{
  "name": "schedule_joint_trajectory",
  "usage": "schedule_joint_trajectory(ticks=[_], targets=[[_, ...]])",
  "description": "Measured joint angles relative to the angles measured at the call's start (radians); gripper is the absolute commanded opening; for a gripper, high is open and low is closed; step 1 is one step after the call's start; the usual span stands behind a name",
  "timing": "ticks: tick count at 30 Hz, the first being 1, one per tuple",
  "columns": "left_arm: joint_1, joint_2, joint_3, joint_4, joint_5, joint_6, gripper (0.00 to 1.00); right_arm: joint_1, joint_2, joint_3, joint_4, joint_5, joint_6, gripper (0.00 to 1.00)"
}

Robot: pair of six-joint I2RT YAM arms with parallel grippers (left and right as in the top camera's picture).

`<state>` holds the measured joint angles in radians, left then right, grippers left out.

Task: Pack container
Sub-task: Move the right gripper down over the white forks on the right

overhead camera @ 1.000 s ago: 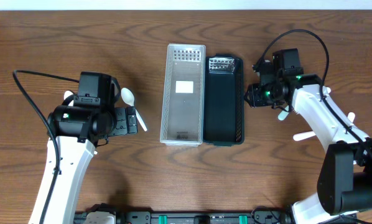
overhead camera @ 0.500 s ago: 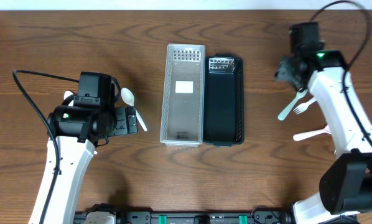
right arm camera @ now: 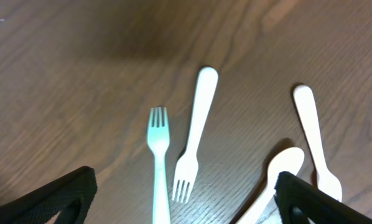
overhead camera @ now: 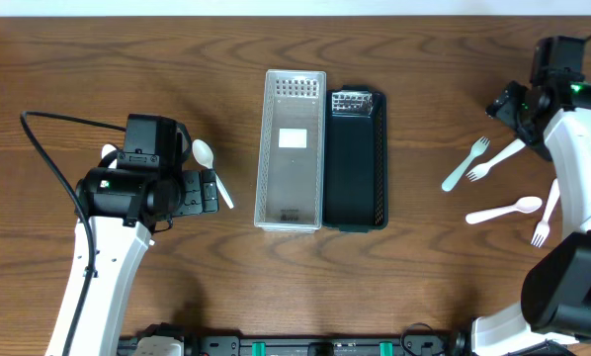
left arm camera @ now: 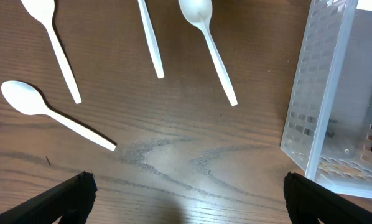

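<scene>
- Now your right gripper (overhead camera: 504,104) hangs far to the right of the clear container (overhead camera: 294,188). 1 s ago it was close by the black container (overhead camera: 355,168), and 0.5 s ago it was partway out.
- In the right wrist view its fingers (right arm camera: 55,199) sit at the 2 lower corners, spread wide, with cutlery on the wood between them.
- Under that gripper, all well right of the clear container, lie a pale green fork (right arm camera: 158,168), a white fork (right arm camera: 195,124) just beside it, a white spoon (right arm camera: 284,162) and a second white fork (overhead camera: 544,213) farthest out.
- With the arm swung away, the white spoon and the second white fork now show whole from overhead; 1 s ago the arm covered parts of them.
- Your left gripper (overhead camera: 212,191) has not moved in that second. It sits left of the clear container, near it but apart, with its fingers (left arm camera: 74,193) wide apart and holding nothing.
- Left of the clear container, the left wrist view shows the nearest spoon (left arm camera: 196,11), then a bare handle (left arm camera: 150,37), then a second spoon (left arm camera: 40,7) and a third spoon (left arm camera: 25,98) farther off.
- Both containers lie where they were, the black one touching the clear container's right long side.
- All the cutlery lies on the wooden table (overhead camera: 295,287), outside the clear container.
</scene>
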<state>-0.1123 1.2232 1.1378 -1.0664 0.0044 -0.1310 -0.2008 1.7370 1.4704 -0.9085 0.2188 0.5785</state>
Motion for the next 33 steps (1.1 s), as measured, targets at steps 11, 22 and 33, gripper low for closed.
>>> schedule_joint_trajectory(ticks=[11, 22, 33], targets=[[0.000, 0.000, 0.000, 0.000, 0.000, 0.000, 0.98, -0.021, 0.202, 0.000, -0.020, -0.047, 0.006, 0.91], [0.000, 0.000, 0.000, 0.000, 0.000, 0.000, 0.98, -0.023, 0.278, 0.000, -0.024, -0.096, 0.044, 0.84], [0.000, 0.000, 0.000, 0.000, 0.000, 0.000, 0.98, -0.056, 0.279, 0.000, -0.041, -0.098, 0.097, 0.90]])
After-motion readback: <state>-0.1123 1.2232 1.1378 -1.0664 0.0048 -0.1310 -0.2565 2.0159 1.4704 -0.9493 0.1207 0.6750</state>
